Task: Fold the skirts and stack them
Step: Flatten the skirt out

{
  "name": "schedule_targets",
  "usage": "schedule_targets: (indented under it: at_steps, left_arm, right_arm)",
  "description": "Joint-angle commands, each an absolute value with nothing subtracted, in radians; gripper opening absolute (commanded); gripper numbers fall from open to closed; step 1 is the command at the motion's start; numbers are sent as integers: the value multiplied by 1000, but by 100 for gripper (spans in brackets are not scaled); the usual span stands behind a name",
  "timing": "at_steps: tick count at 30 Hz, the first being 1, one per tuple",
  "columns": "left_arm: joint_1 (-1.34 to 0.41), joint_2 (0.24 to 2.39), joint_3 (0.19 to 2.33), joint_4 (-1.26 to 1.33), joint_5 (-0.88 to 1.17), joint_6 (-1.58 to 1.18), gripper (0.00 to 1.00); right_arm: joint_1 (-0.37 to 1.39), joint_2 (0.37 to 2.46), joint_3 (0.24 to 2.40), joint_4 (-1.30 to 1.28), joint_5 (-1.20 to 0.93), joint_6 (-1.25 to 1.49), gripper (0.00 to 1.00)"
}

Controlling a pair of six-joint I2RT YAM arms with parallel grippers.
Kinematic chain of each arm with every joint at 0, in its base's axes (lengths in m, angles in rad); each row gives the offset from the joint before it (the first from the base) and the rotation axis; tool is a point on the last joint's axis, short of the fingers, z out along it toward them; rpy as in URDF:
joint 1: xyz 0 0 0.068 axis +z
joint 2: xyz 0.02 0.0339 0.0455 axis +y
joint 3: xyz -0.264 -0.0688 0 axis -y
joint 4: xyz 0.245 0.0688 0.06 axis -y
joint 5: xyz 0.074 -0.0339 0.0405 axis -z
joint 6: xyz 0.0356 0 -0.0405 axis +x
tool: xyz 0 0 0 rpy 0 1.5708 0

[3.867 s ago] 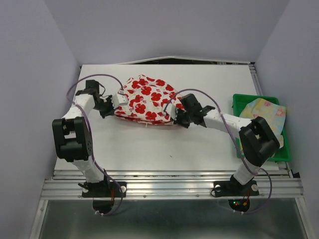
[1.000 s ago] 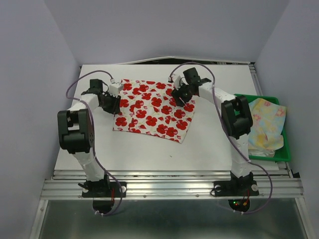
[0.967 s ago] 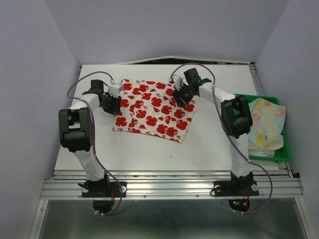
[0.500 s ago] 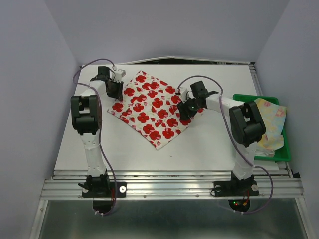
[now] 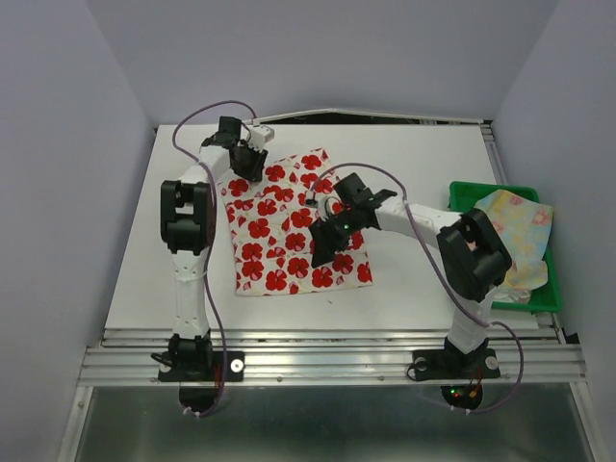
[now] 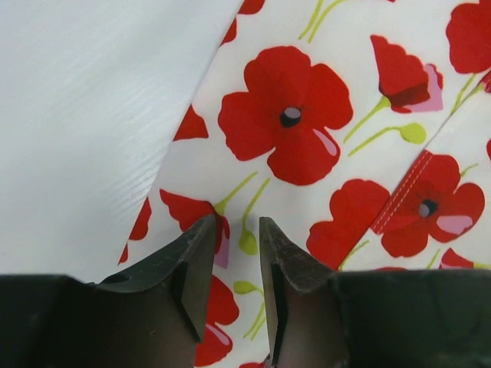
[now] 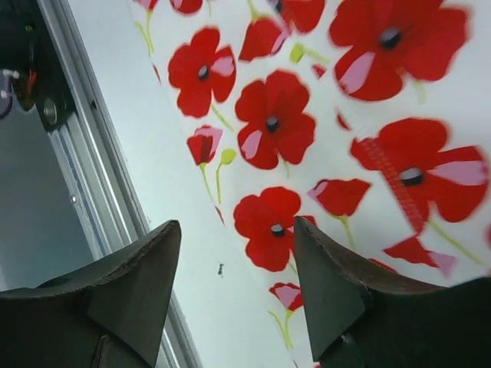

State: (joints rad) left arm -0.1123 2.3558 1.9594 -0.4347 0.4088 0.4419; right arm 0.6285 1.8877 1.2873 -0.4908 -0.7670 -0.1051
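Note:
The white skirt with bold red flowers [image 5: 279, 231] lies spread flat on the white table [image 5: 404, 289], its long side running from far to near. My left gripper [image 5: 252, 166] hovers at its far left corner. In the left wrist view this gripper [image 6: 236, 222] is open only a narrow gap, over the printed cloth [image 6: 291, 115] near its edge, with nothing between the fingers. My right gripper [image 5: 321, 252] is over the skirt's right half. It [image 7: 236, 222] stands wide open and empty above the cloth's near edge [image 7: 268, 130]. The pale yellow floral skirt [image 5: 520, 226] lies bunched in the green tray.
The green tray [image 5: 472, 192] sits at the table's right edge. A metal rail [image 5: 327, 351] runs along the near edge and also shows in the right wrist view [image 7: 84, 176]. Grey walls stand on the left, right and far sides.
The red-flower skirt has swung round and slid nearer. My left gripper went farther back and right to its far corner; my right gripper came nearer and left over the cloth.

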Motion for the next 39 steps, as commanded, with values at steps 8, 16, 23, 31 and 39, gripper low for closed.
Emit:
schedule_targets:
  at_steps: [8, 16, 23, 31, 39]
  left_arm:
    - [-28, 2114, 1911, -561, 523, 557, 43]
    - [-11, 2108, 1838, -502, 485, 538, 45]
    - [-11, 2106, 1759, -517, 519, 577, 44]
    - [-70, 2005, 1450, -446, 511, 681, 42]
    - [-120, 1951, 1261, -425, 497, 718, 40]
  right_arm:
    - [449, 2043, 1666, -483, -502, -236, 59]
    - [449, 2197, 1732, -489, -388, -328, 54]
    - [449, 2123, 1499, -488, -359, -408, 54]
    - [449, 2037, 1273, -460, -313, -494, 53]
    - [449, 1956, 1224, -570, -463, -541, 55]
